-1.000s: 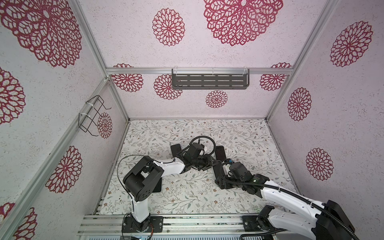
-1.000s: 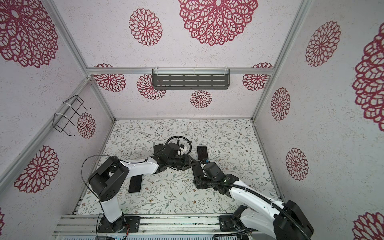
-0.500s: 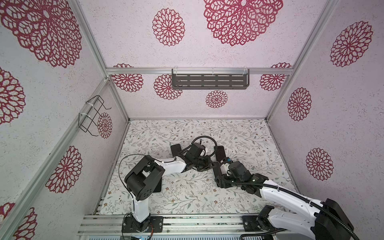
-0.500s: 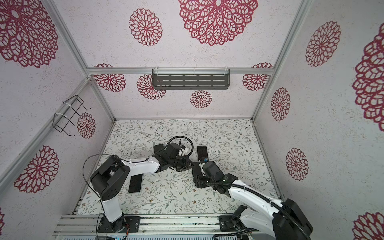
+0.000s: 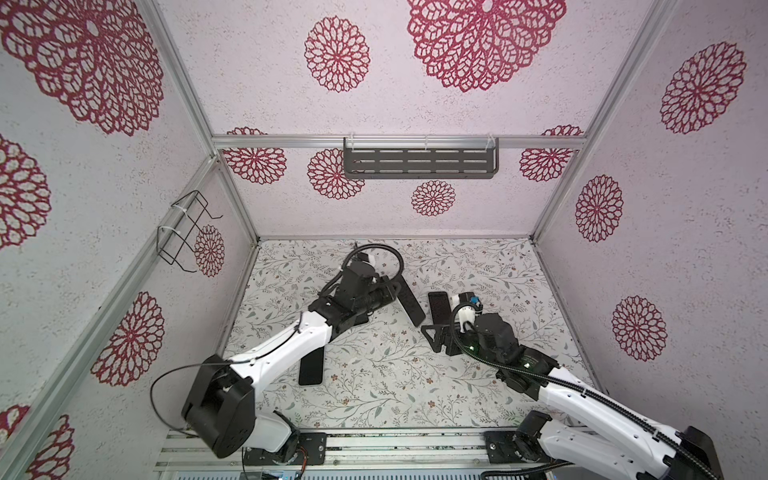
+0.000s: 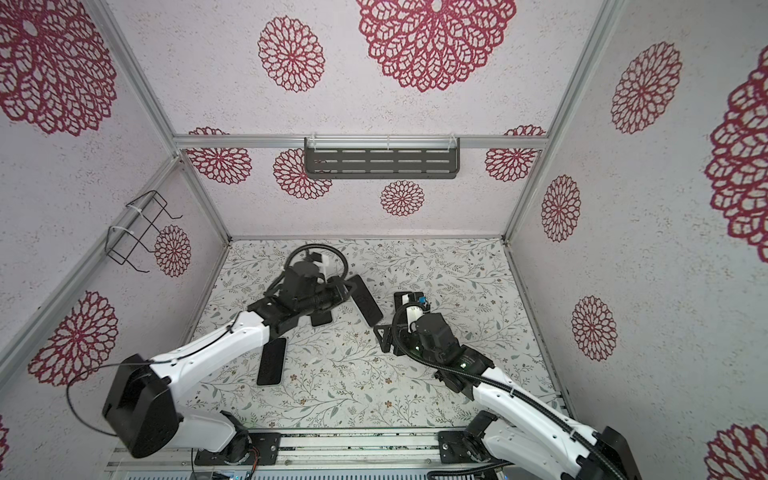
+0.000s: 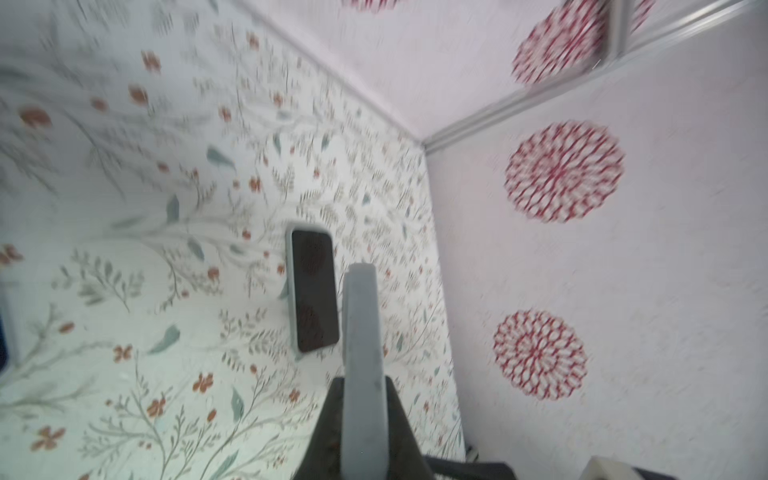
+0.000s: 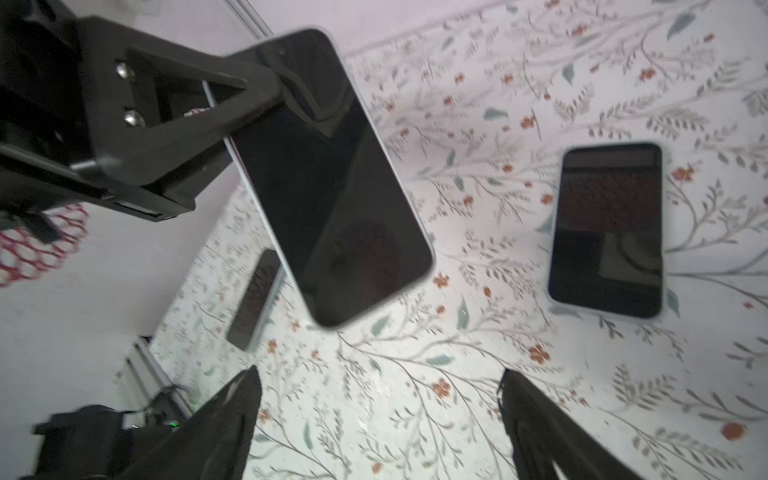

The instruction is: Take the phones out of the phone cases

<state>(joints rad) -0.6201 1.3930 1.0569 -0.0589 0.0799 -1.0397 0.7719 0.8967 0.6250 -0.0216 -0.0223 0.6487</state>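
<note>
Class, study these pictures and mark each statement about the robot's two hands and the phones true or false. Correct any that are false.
1. The left hand is shut on one end of a phone. True.
2. The right hand grips a phone as well. False: its jaws stand open with nothing between them.
3. A second phone lies flat on the table, screen up. True.
4. The table's cover is plain white. False: it has a floral print of leaves and small flowers.
</note>
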